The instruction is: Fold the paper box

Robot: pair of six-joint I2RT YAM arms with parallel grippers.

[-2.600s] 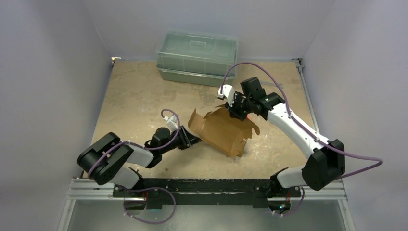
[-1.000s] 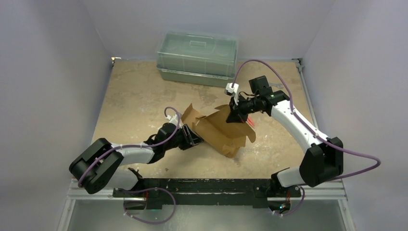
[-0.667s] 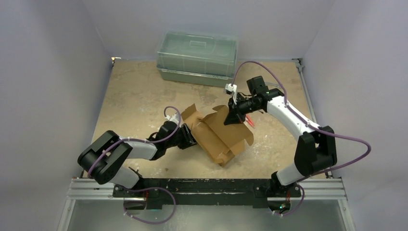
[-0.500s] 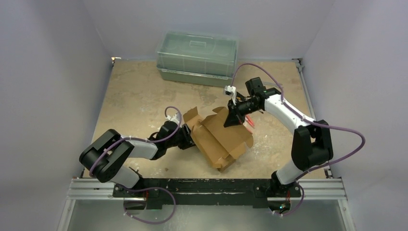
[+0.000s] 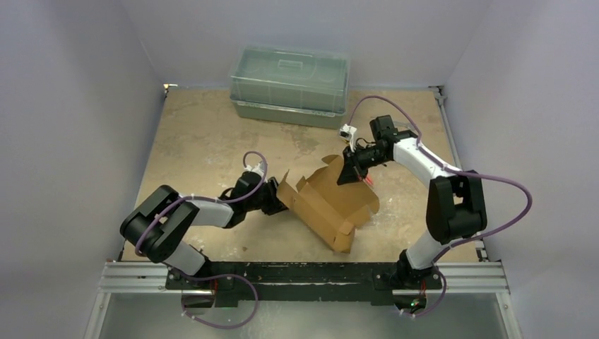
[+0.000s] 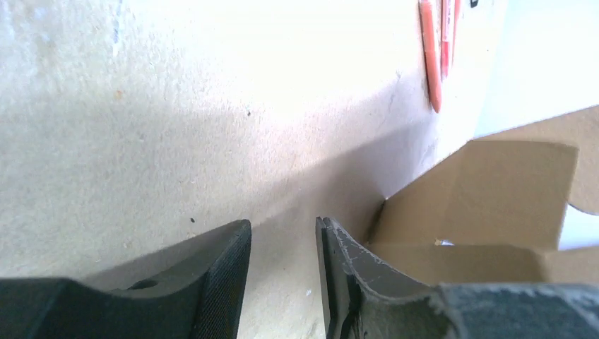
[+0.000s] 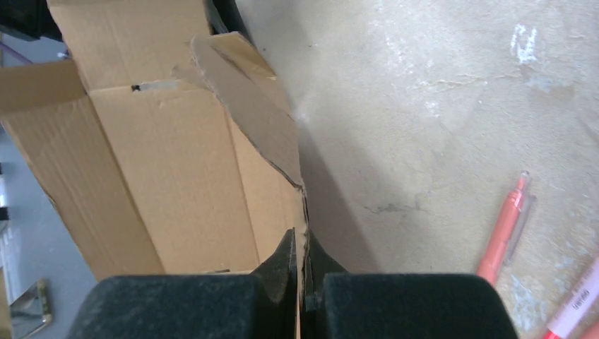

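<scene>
Brown paper box (image 5: pixel 328 205), partly erected, tilted; top edge pinched between right gripper (image 7: pixel 301 244) jaws, end flap just outside left gripper (image 6: pixel 282 261) jaws.

The tan, speckled table (image 5: pixel 198 148) carries a green-grey lidded container (image 5: pixel 289 85) at its far edge. Nearer than the container, about mid-table, rests the brown paper box (image 5: pixel 328 205), flaps open. Nearer than the container's right end lie at least 2 orange-red pens (image 7: pixel 503 229).

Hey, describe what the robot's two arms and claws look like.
Both the left arm and right arm have white shells, black joints and looping purple cables. The left claw and right claw each have two black fingers.
</scene>
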